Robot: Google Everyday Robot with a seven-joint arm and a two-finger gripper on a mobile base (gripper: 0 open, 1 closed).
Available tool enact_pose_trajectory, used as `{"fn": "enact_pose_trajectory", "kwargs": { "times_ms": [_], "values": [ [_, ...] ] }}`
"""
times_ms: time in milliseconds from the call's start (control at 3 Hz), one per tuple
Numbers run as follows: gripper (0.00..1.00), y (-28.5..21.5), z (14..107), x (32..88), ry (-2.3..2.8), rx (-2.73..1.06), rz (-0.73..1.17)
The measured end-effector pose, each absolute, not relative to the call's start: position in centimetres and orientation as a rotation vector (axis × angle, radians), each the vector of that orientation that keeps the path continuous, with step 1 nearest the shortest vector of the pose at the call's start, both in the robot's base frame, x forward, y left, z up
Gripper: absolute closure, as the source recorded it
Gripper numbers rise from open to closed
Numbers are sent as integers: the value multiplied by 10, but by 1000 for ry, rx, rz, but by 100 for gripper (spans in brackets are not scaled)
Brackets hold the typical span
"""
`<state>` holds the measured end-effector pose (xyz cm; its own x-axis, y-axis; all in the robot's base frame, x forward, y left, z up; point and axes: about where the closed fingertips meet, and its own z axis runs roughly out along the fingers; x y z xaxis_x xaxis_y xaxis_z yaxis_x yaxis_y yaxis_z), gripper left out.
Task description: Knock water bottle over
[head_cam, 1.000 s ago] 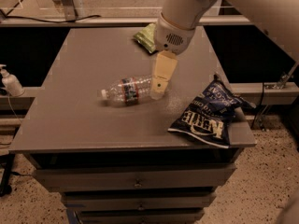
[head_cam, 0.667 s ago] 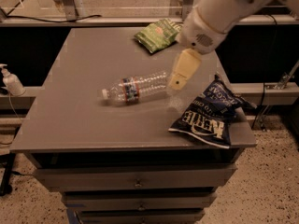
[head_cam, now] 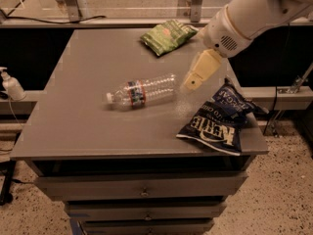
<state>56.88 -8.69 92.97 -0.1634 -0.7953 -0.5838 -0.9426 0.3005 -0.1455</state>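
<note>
The water bottle [head_cam: 142, 91] is clear ribbed plastic with a white cap and a blue-and-red label band. It lies on its side near the middle of the grey table [head_cam: 73, 102], cap pointing left. My gripper [head_cam: 191, 85] hangs from the white arm at the upper right. It is above the table, just right of the bottle's base and apart from it. It holds nothing.
A dark blue chip bag [head_cam: 220, 119] lies at the table's front right corner. A green chip bag [head_cam: 167, 35] lies at the back. A small white pump dispenser bottle [head_cam: 11, 84] stands on a ledge to the left. Drawers are under the tabletop.
My arm and gripper have swung to the right and away from the bottle. The bottle lies in the same place.
</note>
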Motion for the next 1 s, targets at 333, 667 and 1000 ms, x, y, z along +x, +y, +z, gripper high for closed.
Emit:
{"fn": "enact_pose_trajectory", "kwargs": {
  "times_ms": [333, 667, 1000],
  "values": [
    [0, -128, 935, 569, 1975, -1401, 347],
    [0, -197, 946, 568, 1940, -1209, 308],
    [0, -203, 950, 564, 1935, -1189, 311]
  ]
}}
